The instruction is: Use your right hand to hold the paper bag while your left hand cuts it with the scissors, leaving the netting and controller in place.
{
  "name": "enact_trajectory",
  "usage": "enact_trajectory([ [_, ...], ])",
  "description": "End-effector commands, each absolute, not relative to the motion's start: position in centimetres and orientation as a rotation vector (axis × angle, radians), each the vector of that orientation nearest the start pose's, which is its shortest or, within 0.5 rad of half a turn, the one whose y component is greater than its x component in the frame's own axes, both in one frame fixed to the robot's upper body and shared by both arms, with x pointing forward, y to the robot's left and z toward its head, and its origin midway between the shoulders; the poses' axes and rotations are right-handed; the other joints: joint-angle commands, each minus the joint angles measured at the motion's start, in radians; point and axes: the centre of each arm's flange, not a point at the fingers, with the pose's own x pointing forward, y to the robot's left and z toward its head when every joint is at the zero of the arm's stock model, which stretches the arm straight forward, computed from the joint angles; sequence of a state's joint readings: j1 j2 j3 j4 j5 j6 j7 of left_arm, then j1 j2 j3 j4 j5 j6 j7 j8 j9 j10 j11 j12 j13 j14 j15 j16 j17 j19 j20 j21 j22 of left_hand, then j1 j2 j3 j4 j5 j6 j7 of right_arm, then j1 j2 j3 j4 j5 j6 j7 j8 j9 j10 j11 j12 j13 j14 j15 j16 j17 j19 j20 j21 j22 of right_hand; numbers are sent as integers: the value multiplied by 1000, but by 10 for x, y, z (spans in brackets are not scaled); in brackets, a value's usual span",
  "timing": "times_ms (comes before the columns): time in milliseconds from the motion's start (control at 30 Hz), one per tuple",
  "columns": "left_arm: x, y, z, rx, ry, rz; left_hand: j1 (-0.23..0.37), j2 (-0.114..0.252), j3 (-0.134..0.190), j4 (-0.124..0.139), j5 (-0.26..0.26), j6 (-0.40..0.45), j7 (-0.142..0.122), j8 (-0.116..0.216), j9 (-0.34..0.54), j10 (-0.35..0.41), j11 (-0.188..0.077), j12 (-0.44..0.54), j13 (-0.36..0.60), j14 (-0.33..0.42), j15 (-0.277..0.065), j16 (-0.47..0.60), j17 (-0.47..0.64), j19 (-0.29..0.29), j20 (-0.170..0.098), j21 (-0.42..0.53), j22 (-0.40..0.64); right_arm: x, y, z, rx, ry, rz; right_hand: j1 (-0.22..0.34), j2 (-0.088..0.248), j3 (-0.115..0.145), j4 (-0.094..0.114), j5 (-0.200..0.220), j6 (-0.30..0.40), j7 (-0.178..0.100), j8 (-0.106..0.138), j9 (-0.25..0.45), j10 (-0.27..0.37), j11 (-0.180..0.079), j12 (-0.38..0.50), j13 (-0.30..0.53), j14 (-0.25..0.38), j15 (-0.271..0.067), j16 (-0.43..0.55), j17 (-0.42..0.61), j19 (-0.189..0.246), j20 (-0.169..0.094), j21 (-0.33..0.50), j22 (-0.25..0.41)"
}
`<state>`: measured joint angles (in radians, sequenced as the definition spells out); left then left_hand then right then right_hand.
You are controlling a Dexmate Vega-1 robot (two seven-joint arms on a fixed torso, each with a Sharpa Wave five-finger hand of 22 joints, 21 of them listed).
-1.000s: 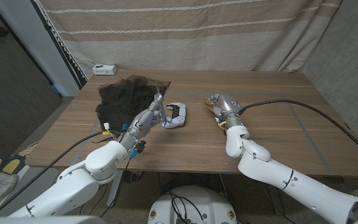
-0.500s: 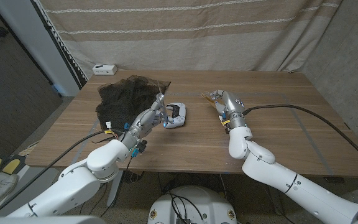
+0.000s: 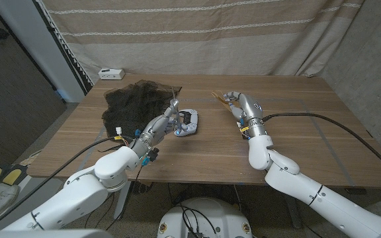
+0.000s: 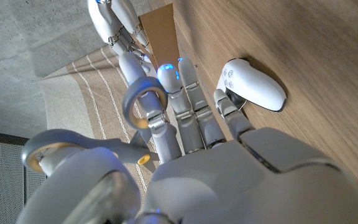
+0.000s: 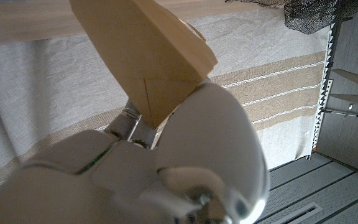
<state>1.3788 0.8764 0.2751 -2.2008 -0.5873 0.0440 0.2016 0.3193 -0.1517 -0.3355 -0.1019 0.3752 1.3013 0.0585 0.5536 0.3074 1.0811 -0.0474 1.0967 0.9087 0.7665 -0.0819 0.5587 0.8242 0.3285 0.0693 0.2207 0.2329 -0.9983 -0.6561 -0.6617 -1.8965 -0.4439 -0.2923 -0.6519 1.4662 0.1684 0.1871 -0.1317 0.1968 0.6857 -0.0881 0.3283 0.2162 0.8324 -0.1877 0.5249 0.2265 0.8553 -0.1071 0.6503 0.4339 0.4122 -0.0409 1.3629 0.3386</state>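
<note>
white box (image 3: 111, 73), striped curtain (image 3: 197, 33), wooden table (image 3: 296, 132)

Controller (image 3: 188, 122) just right of netting (image 3: 134, 102)

No words, numbers, brand marks or signs can be read anywhere. The small white box (image 3: 112, 73) at the far left of the surface has dark marks on it, too small to make out. The white controller (image 4: 253, 84) shows round buttons without legible symbols, and the paper bag (image 5: 148, 59) is plain.
</note>
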Motion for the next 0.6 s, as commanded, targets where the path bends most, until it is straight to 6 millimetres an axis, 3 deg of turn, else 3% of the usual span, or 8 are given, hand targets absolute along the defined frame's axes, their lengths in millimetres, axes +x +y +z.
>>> enact_trajectory([
  [33, 470, 201, -71, 236, -441, -417, 6, 3, -4, 4, -3, 87, 113, 142, 4, 4, -14, 4, -1, -2, -71, 7, -1, 5, -3, 5, 0, 540, -173, -41, -962, -927, -289, 6, 1, -3, 2, 8, 2, -14, -4, 5, 0, -3, -3, 4, 6, -133, 5, 3, -6, -158, 8, 2],
  [600, 472, 196, -67, 268, -436, -456, 6, 0, -5, 5, -3, 86, 114, 146, 1, 5, -12, 8, -7, -3, -71, 10, -9, 3, -1, 4, 0, 541, -170, -25, -1032, -1066, -273, -1, 6, -5, 9, 12, 4, -26, -9, 6, 0, -5, -8, 4, 2, -133, 3, 7, -22, -156, 20, -5],
])
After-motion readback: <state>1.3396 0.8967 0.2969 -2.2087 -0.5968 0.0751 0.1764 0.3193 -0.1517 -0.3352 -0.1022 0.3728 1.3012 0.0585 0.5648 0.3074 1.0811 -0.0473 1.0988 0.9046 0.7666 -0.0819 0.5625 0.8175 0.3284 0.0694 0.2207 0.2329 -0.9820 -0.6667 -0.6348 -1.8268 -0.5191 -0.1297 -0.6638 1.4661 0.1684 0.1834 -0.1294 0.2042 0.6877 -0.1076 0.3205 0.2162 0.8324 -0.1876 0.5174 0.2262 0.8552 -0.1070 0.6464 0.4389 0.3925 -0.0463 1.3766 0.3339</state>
